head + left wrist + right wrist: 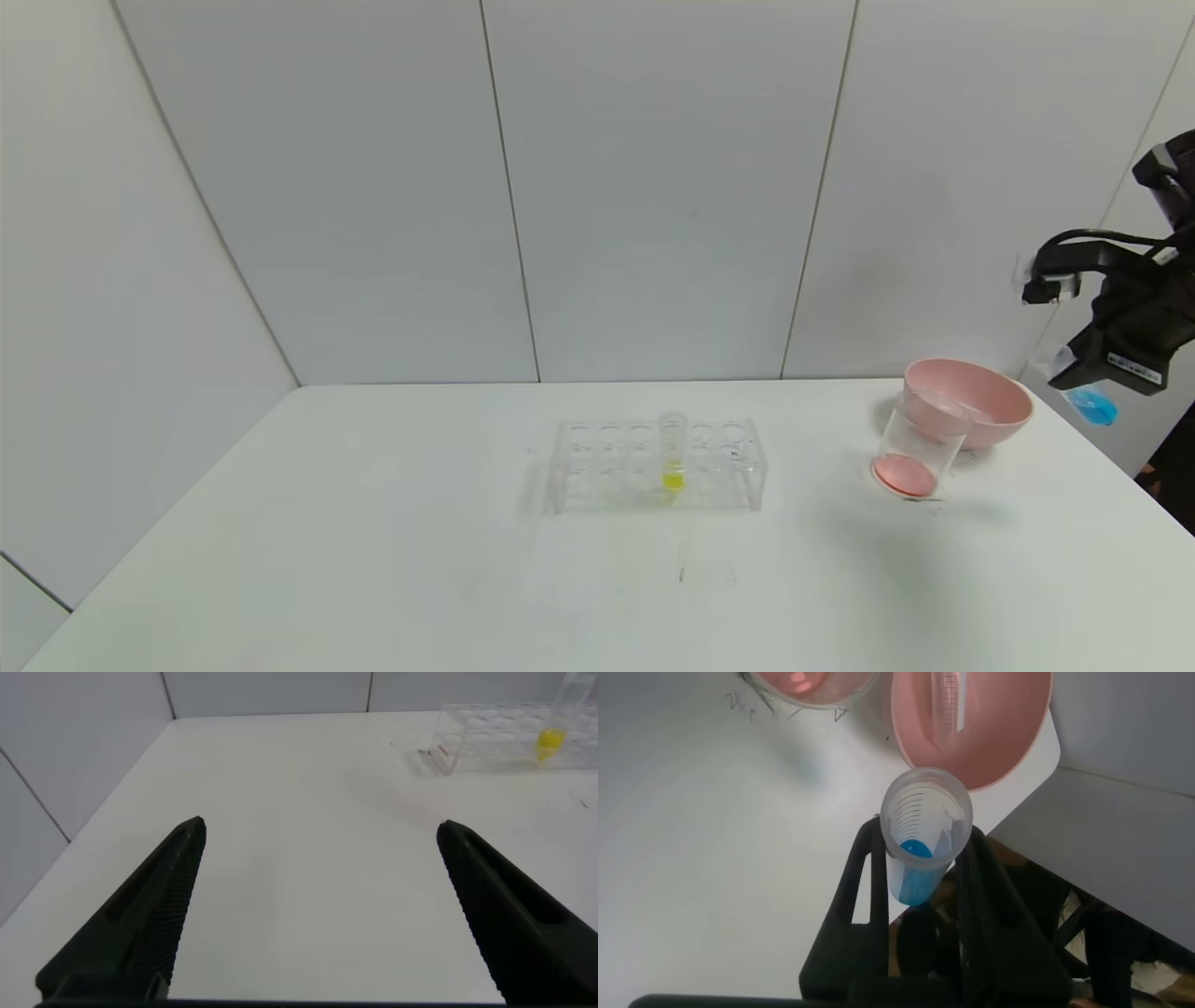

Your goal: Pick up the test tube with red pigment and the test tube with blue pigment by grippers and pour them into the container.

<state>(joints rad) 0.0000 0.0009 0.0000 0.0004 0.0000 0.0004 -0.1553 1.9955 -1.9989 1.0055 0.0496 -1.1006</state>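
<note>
Two black fingers (168, 896) of the left gripper (322, 835) stand wide apart, gripping nothing, above the table's left side. Right gripper (1088, 383) is clamped on the test tube with blue pigment (1090, 403), raised beyond the table's (373, 523) right edge, long axis tilted, liquid end lowest. Only the right wrist view shows the tube's open mouth (926, 812). Container (915, 448), reddish at its base, stands touching a pink bowl (980, 397) near the back right corner. Mid-table, a clear rack (658, 464) holds a yellow-liquid tube (672, 457) upright.
</note>
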